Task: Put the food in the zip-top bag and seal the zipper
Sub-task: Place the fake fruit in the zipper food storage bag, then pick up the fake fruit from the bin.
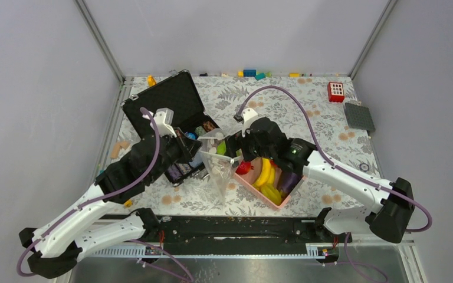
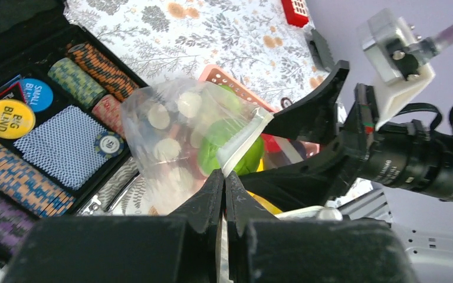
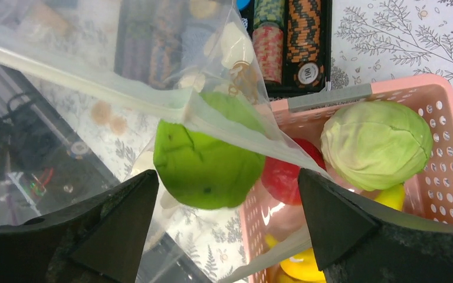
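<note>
The clear zip-top bag (image 1: 219, 170) hangs open between my two grippers, left of the pink basket (image 1: 284, 204). My left gripper (image 2: 224, 174) is shut on the bag's whitish zipper (image 2: 243, 140) strip. A green bell pepper sits in the bag's mouth, just beyond my right gripper (image 3: 227, 177), whose fingers stand wide apart and do not touch it. In the basket lie a pale green cabbage (image 3: 376, 143), a red apple (image 3: 284, 175), yellow bananas (image 1: 266, 175) and a purple eggplant (image 1: 289, 180). The bell pepper also shows through the bag in the left wrist view (image 2: 231, 147).
An open black case (image 1: 166, 99) with stacked poker chips (image 2: 85, 79) lies behind and left of the bag. A red block (image 1: 335, 91) and a grey plate (image 1: 358, 116) sit at the far right. Small bricks line the back edge (image 1: 249, 73).
</note>
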Motion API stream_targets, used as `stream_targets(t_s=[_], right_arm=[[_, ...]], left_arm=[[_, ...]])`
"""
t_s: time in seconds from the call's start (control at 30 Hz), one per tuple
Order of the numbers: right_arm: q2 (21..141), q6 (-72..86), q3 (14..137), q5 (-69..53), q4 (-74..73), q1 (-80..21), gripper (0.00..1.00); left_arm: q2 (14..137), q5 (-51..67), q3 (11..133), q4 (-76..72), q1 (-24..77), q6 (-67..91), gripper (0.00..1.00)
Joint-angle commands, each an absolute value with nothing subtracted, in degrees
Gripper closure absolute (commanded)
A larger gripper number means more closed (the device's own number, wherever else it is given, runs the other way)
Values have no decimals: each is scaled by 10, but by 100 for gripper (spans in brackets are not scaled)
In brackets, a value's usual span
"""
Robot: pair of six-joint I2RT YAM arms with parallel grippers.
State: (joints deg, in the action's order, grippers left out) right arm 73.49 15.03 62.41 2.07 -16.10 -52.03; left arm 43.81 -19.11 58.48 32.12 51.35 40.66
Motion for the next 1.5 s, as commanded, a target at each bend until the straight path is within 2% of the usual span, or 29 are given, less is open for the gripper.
stream_targets(t_s=[0.0,0.3,0.43,0.57,0.7,1.0,1.17,1.47], right_arm=[[707,105,646,5,-242,-521,1],[651,130,628,-197,-131,-521,0],[619,161,608,-213,-75,-520,0],[591,171,600,-171,-72,-520,0],[553,176,583,-64,-82,-520,2],[520,200,550,248,-305,-489,2],[545,257,500,226,-319,-411,2],[679,233,502,265,-236,-392,2]], left_arm=[[412,-269,587,344,512,401,100],[463,-109,575,332,512,378,100],[481,-86,566,311,512,380,100],[485,-69,552,279,512,381,100],[485,-71,548,275,512,379,100],[461,-72,550,283,513,364,100],[455,-77,541,279,513,362,100],[455,-74,510,243,512,368,100]])
